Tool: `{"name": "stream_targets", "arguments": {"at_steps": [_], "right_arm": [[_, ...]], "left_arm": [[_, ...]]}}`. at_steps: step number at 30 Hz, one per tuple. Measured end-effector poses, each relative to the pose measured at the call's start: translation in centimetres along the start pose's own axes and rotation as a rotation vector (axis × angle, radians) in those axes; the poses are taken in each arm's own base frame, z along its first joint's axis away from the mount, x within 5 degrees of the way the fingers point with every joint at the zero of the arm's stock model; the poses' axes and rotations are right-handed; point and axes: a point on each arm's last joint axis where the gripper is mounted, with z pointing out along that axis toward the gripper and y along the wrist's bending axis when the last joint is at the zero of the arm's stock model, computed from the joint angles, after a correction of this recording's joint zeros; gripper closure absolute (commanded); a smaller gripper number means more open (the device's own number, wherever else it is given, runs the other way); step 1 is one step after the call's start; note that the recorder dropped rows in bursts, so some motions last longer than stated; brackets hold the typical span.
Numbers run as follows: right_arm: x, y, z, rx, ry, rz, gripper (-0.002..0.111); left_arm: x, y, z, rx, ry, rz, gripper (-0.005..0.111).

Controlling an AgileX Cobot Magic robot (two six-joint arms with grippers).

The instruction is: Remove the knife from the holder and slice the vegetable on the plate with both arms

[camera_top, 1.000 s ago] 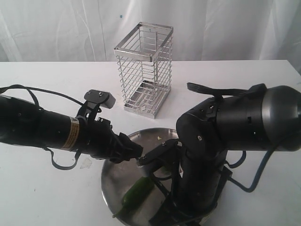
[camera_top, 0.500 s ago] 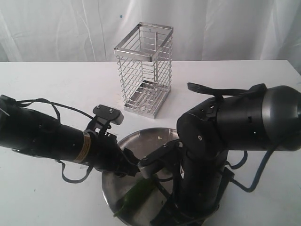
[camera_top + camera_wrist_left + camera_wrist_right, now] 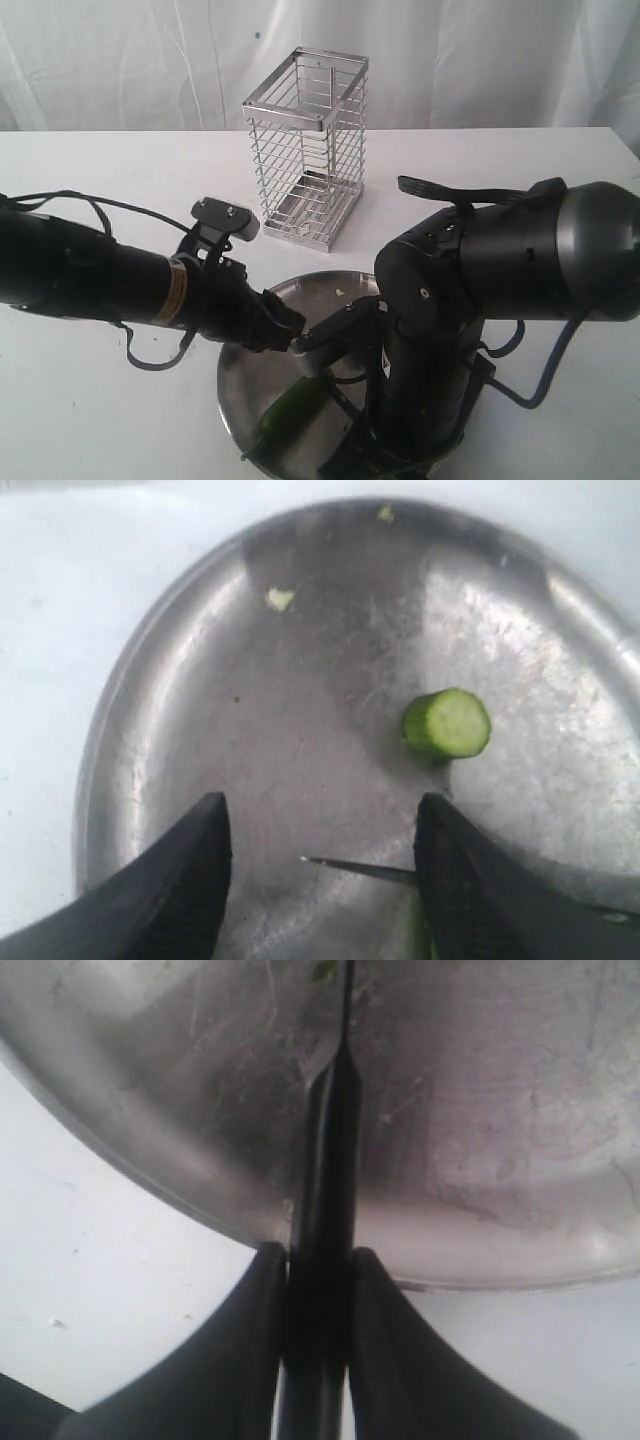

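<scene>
With the right gripper (image 3: 318,1290) clamping the knife (image 3: 325,1200), the spread left gripper (image 3: 320,865) should pin the vegetable (image 3: 292,408) beside it before slicing.

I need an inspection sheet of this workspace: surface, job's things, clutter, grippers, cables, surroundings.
Surface: white table, bare around the plate.
Job's things: wire holder upright, empty; steel plate; green vegetable on it, one cut slice apart; knife over the plate.
Clutter: small green scraps on the plate.
Grippers: right gripper shut on the knife handle; left gripper open above the plate.
Cables: black cable loops along the left arm.
Surroundings: white curtain behind.
</scene>
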Motion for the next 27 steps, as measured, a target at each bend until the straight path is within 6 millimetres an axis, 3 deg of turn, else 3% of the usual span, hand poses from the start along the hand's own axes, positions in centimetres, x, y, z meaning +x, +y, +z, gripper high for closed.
{"name": "stream_targets", "arguments": {"at_steps": [7,15,18,27], "right_arm": [[0.0,0.0,0.0,0.0,-0.004,-0.003,0.108],[0.0,0.0,0.0,0.0,-0.004,-0.003,0.108],[0.0,0.0,0.0,0.0,0.0,-0.003,0.108],[0.0,0.0,0.0,0.001,-0.002,-0.002,0.108]], "left_arm": [[-0.8,-0.4,-1.1,-0.01,-0.024,0.045,0.048],[2.3,-0.2,2.3,0.013,0.112,0.018,0.048],[2.6,-0.1,3.0,0.028,0.124,0.011,0.048],[1.8,0.9,1.7,-0.008,0.093,0.004,0.048]]}}
